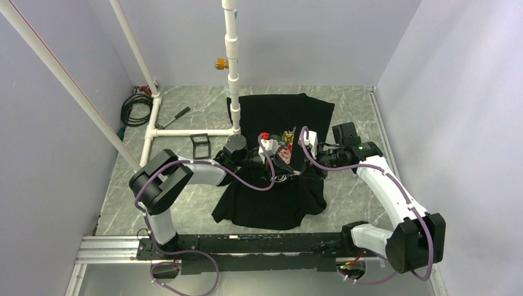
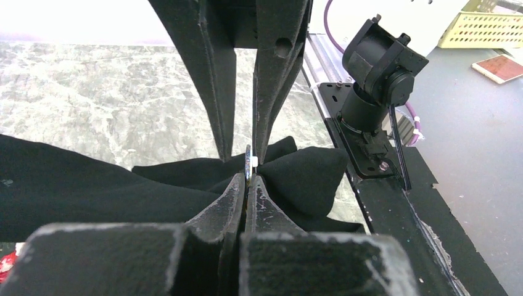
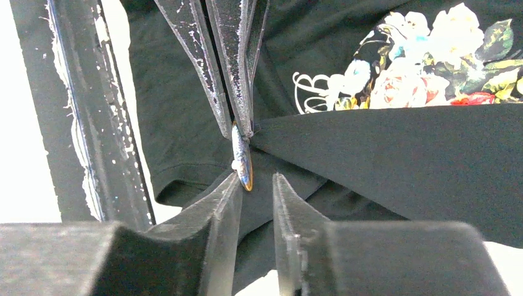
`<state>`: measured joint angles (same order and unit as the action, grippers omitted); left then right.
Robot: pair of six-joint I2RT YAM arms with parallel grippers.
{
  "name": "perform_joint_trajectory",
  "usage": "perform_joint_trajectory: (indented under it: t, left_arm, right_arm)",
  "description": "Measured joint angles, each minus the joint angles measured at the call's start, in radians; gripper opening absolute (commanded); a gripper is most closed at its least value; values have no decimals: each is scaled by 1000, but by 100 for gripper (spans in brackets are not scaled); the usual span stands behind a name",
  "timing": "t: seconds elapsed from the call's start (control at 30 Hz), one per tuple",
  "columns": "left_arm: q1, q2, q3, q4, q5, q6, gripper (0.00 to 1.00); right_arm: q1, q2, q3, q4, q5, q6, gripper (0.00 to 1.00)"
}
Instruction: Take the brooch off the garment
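Observation:
The garment, a black T-shirt with a rose print, lies bunched on the marble table. Both grippers meet above its middle. My left gripper is shut on the brooch, which shows edge-on as a thin disc with a white back piece. In the right wrist view the brooch hangs from the left gripper's closed fingers, with the cloth pulled taut to a point beside it. My right gripper is open, its left fingertip just under the brooch's lower edge. In the top view the brooch is hidden between the grippers.
A white pipe frame stands at the back, its base bar beside the shirt's top left. A black cable coil, a hand tool and a small black square frame lie at the left. The right arm's base is by the table's near edge.

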<state>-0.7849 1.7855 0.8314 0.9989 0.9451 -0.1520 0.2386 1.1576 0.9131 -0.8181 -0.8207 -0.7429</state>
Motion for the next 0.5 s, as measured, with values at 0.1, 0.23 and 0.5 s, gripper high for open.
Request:
perform_joint_trajectory:
  t: [0.1,0.23,0.5]
  left_arm:
    - [0,2,1,7,-1,-5,0]
    - [5,8,5,8,-12,-6,54]
    - [-3,8,-8,4,-127,-3,94]
  right_arm:
    - [1,0,0,-1,-3,-5,3]
    - [3,0,0,-4,-8,-3,0]
    - [2,0,-2,55,32,109,0]
